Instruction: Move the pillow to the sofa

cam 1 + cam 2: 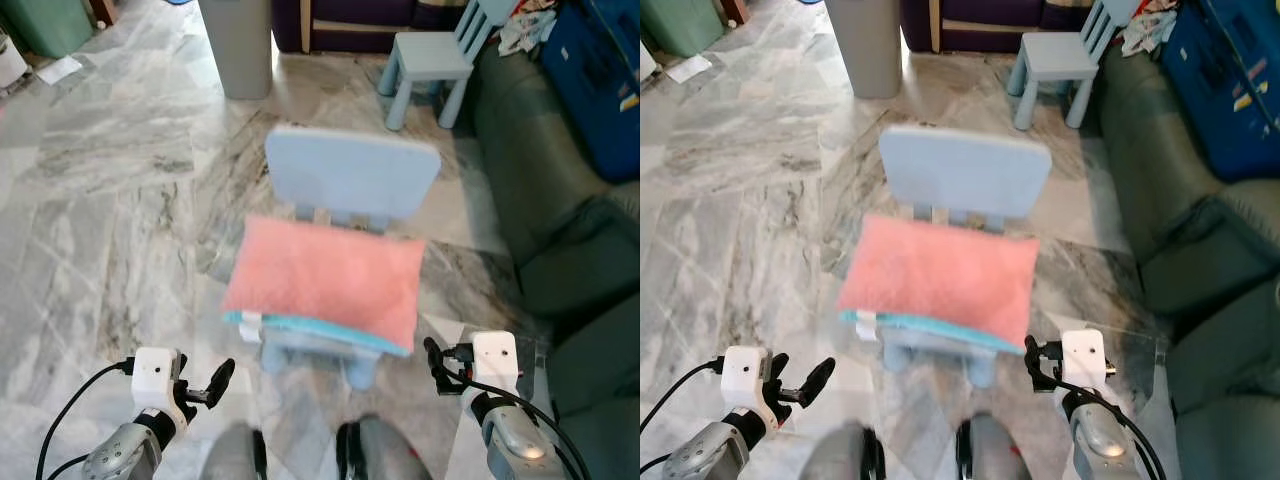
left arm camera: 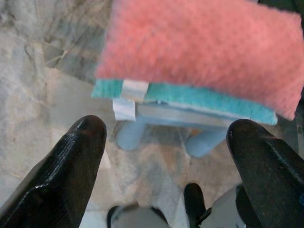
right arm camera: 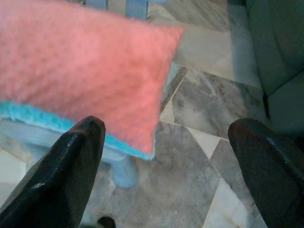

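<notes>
A pink pillow with a teal underside lies flat on the seat of a small light-blue chair just in front of me. Its teal edge and white label face me. My left gripper hangs low at the pillow's near left corner, open and apart from it. My right gripper sits near the pillow's near right corner, also open and holding nothing. In the left wrist view the pillow lies beyond the open fingers. The dark green sofa runs along my right side.
A second light-blue chair stands farther back by the sofa's end. A grey bin stands at the back on the marble floor. A blue bag lies on the sofa. My own feet show below.
</notes>
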`<state>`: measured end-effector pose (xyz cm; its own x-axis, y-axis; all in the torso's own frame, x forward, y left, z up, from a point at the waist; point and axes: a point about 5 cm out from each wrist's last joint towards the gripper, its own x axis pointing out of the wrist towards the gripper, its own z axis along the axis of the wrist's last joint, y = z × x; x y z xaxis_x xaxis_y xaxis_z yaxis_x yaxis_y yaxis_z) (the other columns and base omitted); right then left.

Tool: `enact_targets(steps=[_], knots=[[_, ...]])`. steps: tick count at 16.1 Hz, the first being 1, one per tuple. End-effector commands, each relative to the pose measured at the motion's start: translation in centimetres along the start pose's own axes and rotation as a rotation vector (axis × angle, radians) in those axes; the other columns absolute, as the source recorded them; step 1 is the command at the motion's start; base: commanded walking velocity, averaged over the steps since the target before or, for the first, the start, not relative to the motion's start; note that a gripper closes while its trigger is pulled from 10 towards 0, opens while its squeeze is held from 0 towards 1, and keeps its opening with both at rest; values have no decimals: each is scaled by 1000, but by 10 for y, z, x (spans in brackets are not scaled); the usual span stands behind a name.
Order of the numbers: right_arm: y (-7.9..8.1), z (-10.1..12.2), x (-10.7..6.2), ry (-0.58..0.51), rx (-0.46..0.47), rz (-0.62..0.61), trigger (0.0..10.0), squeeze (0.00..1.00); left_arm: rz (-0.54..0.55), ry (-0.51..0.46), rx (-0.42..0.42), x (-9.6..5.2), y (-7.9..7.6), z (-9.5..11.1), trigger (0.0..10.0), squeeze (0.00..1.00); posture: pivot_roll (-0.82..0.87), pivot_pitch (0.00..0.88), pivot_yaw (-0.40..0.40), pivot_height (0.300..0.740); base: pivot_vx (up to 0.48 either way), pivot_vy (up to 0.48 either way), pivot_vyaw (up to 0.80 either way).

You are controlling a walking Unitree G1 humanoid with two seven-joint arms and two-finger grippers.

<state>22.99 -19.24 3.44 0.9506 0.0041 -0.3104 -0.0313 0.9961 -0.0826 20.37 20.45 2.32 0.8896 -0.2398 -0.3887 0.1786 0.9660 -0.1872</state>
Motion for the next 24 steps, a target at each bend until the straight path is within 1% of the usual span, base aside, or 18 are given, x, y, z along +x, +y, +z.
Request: enact_targets(steps=[1,5,6,7,8,9,11,12,16,17,19,20,22,23,24], knots=[[-1,-4,-3,19,8,-3,10000,0,14,33,-7,-4,1,-8,10000,0,26,230,-9,595,0,0,0],[-2,-4,-1,19,7,-2,10000,0,22,29,-6,-5,1,-7,10000,0,31,236,-11,550,0,0,0],[-2,-4,-1,18,8,-2,10000,0,43,26,14,-5,3,-7,10000,0,33,236,-12,535,0,0,0],[-2,-4,0,19,7,-2,10000,0,87,33,53,-6,9,-7,10000,0,34,237,-12,520,0,0,0],[-2,-4,1,21,6,-2,10000,0,117,36,60,-6,13,-7,10000,0,34,236,-13,510,0,0,0],[-3,-4,2,20,5,-3,10000,0,156,35,73,-6,19,-6,10000,0,35,236,-14,485,0,0,0],[-3,-4,3,20,4,-4,10000,0,180,33,80,-7,22,-5,10000,0,37,233,-14,470,0,0,0],[-5,-3,5,16,1,-7,10000,0,220,27,98,-6,27,-3,10000,0,37,230,-14,450,0,0,0],[-6,0,10,7,-4,-10,10000,0,278,-2,109,-2,32,3,10000,0,37,222,-15,405,0,0,0],[-6,2,12,2,-6,-10,10000,0,297,-17,127,0,33,7,10000,0,37,220,-16,390,0,0,0],[-7,7,16,-14,-13,-9,10000,0,291,-60,131,3,31,16,10000,0,37,222,-17,360,0,0,0],[-7,7,16,-16,-14,-9,10000,0,290,-63,131,3,31,17,10000,0,37,222,-17,355,0,0,0],[-8,16,21,-49,-21,-2,10000,0,283,-108,145,7,27,28,10000,0,37,227,-19,330,0,0,0],[-9,18,22,-54,-27,-4,10000,0,288,-125,149,8,27,31,10000,0,36,229,-19,330,0,0,0],[-10,28,26,-80,-29,-3,10000,0,298,-188,179,11,26,47,10000,0,37,231,-18,330,0,0,0]])
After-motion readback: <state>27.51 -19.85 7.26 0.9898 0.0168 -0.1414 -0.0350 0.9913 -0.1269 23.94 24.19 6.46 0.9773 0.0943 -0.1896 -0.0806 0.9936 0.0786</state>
